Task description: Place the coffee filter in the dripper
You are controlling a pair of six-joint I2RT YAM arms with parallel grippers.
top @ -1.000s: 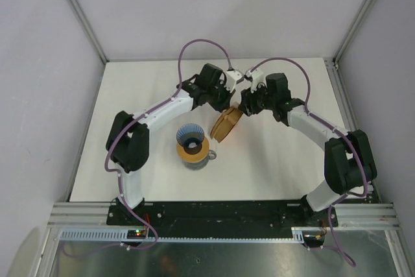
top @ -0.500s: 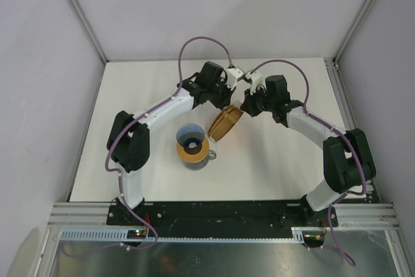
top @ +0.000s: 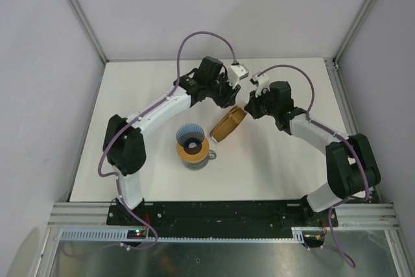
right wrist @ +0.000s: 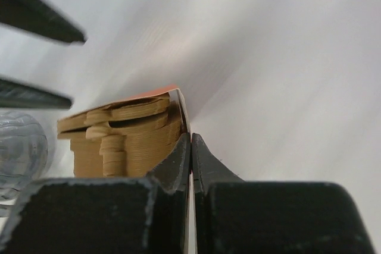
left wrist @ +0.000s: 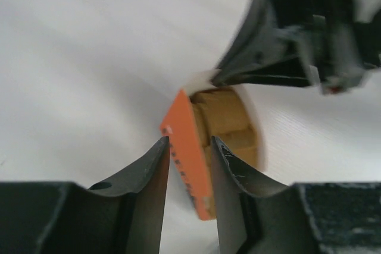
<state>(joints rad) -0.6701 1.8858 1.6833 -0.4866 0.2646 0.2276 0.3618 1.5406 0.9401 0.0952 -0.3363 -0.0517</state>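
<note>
Stack of coffee filters (right wrist: 119,141): thin tan paper sheets with rounded, scalloped edges, layered tightly inside the orange packet (left wrist: 187,168). In the wrist views no single sheet stands apart from the rest.
Orange packet: flat matte orange card on one face, with a pale thin wrap around the papers. It is held tilted over the table (top: 272,167) just right of the dripper, between the two grippers.
Dripper (top: 192,135): small blue translucent cone with ribbed walls and a dark centre hole, mouth facing up. It sits on the ring, apart from the packet.
Ring (top: 203,152): round, tan-orange and smooth. It rests on top of the carafe, under the dripper.
Carafe (top: 196,163): clear glass with a small handle on its right side.
Right gripper (right wrist: 191,138): black fingers clenched together on the packet's thin pale edge at its orange corner.
Left gripper (left wrist: 189,142): dark, scuffed, tapering fingers parted on either side of the packet's orange edge. Whether they touch it cannot be told.
Table: white, matte and faintly grained.
Cables (top: 194,40): purple, looping above each arm.
</note>
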